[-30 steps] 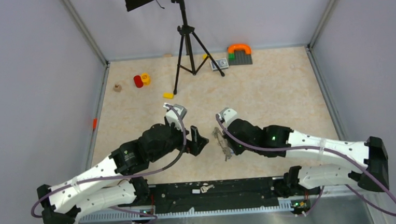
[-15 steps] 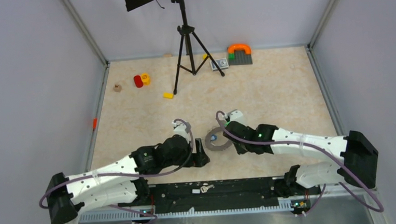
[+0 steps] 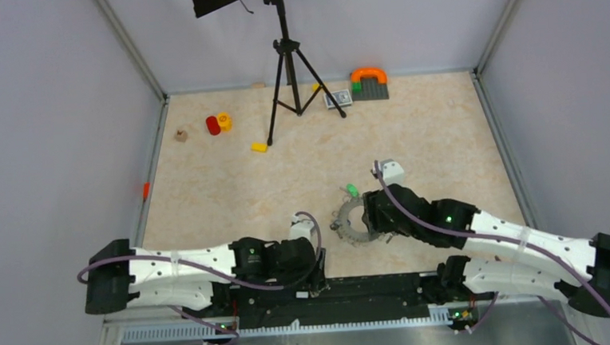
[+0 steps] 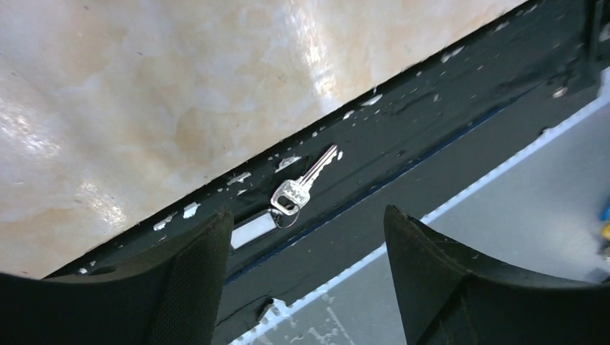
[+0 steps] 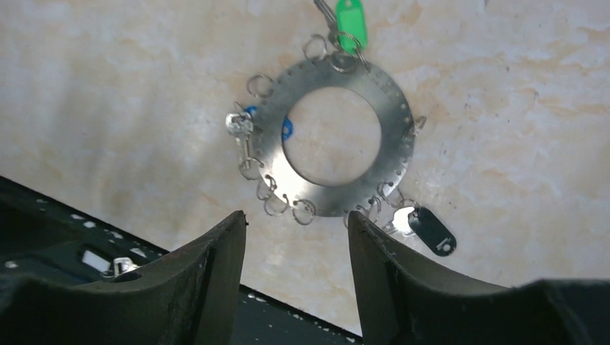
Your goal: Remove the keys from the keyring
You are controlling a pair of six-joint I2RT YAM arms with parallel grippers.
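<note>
The keyring (image 5: pixel 392 154), a wide flat grey metal ring with a big central hole, lay flat on the pale marbled table (image 3: pixel 427 133), a little right of centre in the overhead view (image 3: pixel 352 232). Small wire loops hung all round its outer edge. A green-tagged key (image 5: pixel 351 21) sat at the edge of the keyring farthest from your arms. A black-headed key (image 5: pixel 431 230) sat at the edge nearest your right gripper. A blue tag (image 5: pixel 286 129) showed partly under the keyring's inner rim, with a bare silver key (image 5: pixel 237 126) just outside that same side.

Your right gripper (image 5: pixel 296 215) hung well above the keyring's right side. Its fingers were parted to a moderate width and gripped nothing; the keyring lay free on the table beyond the fingertips.

Your left gripper (image 4: pixel 308 215) was well to the left of the keyring and nearer your arm bases, over the black rail (image 3: pixel 373 284) at the table's near edge. Its fingers stood wide apart and held nothing. Between them you could see a loose key (image 4: pixel 302 188) lying on that rail, off the keyring, with a small white tag (image 4: pixel 252 231) touching its head.

Far beyond the keyring, a black tripod (image 3: pixel 283 70) stood near the back wall.
</note>
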